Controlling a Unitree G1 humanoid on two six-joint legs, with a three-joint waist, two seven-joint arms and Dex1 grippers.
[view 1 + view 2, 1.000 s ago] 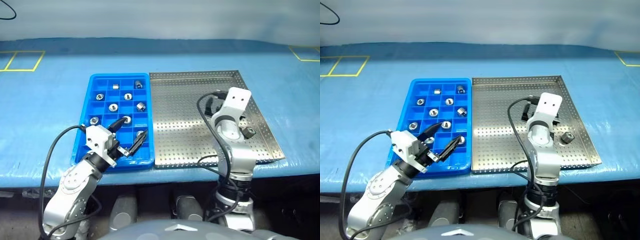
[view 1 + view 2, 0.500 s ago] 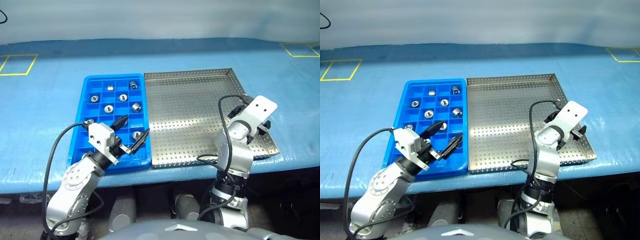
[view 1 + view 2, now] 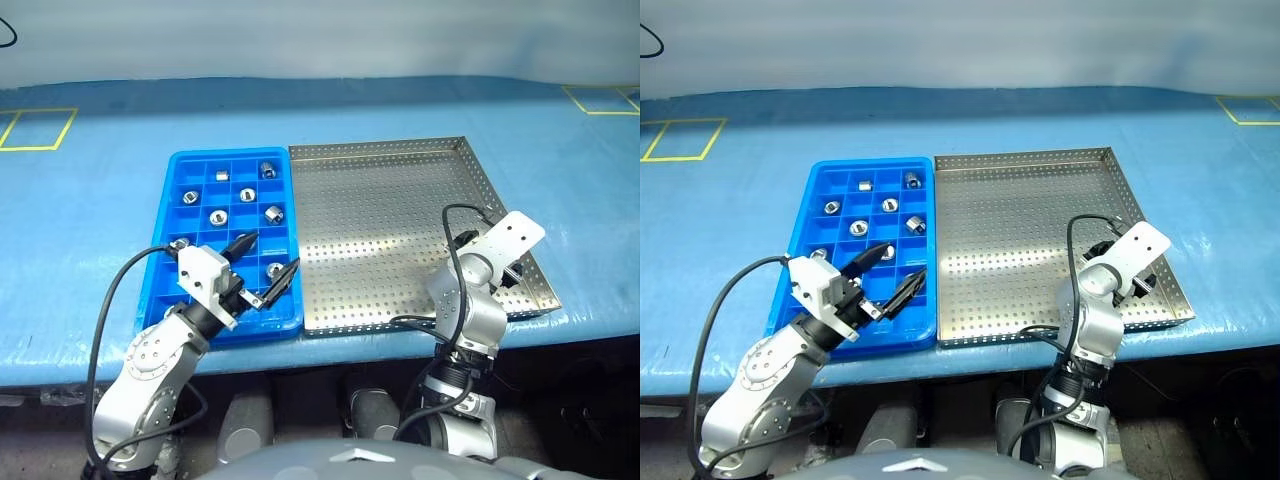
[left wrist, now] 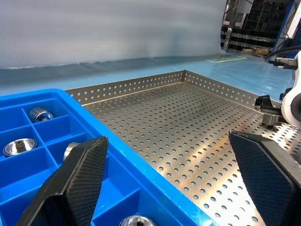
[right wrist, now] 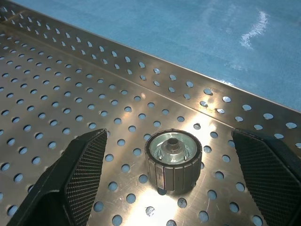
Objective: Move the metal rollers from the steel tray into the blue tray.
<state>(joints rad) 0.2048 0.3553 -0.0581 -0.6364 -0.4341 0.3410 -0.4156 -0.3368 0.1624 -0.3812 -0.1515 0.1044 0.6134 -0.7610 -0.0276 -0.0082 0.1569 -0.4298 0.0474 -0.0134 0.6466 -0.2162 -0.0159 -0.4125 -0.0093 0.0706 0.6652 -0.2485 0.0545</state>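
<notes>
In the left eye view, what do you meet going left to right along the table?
Yellow floor-tape square → left gripper → blue tray → steel tray → right gripper.

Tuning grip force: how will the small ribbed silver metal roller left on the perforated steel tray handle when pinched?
The small ribbed silver metal roller looks solid, so probably stiff and heavy for its size. Standing on its flat end on the perforated steel tray, it shouldn't roll unless tipped. Its ribs likely help the pads.

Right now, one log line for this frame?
left end effector: open over blue tray | right end effector: open, straddling last roller | steel tray: one roller left
</notes>
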